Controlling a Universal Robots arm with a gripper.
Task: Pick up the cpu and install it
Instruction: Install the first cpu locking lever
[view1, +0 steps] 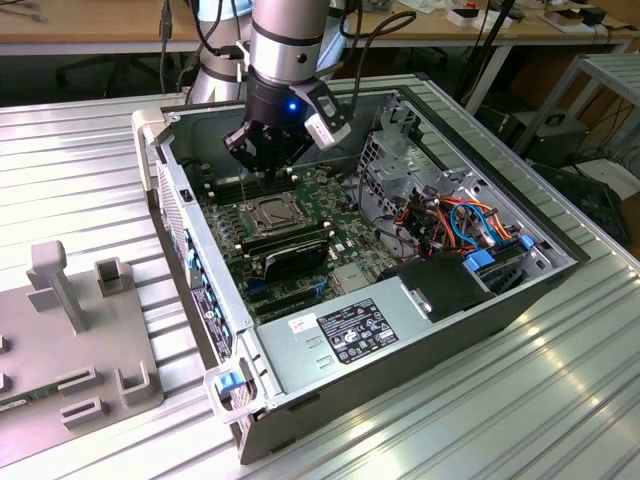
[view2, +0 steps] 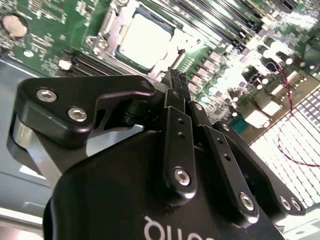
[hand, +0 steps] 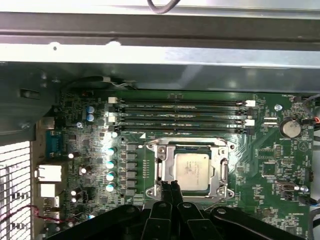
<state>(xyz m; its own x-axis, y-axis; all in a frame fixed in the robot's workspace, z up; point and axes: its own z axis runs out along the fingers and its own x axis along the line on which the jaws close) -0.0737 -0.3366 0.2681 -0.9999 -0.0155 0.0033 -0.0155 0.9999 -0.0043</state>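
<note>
The cpu (hand: 192, 170), a small grey metallic square, lies flat inside the metal-framed socket (hand: 156, 150) on the green motherboard. It also appears in the second wrist view (view2: 145, 40) and in the exterior view (view1: 272, 212). My gripper (hand: 171, 186) hangs just above the board at the socket's edge, beside the cpu. Its two black fingers (view2: 176, 85) are pressed together with nothing between them. In the exterior view the gripper (view1: 258, 180) reaches down into the open computer case, a little above the socket.
Memory slots (hand: 180, 112) run beside the socket. Black memory sticks (view1: 290, 248), a power supply (view1: 350, 330) and coloured cables (view1: 460, 225) fill the case. The case walls (view1: 195, 250) rise around the board. A grey fixture (view1: 70, 330) lies at the exterior view's left.
</note>
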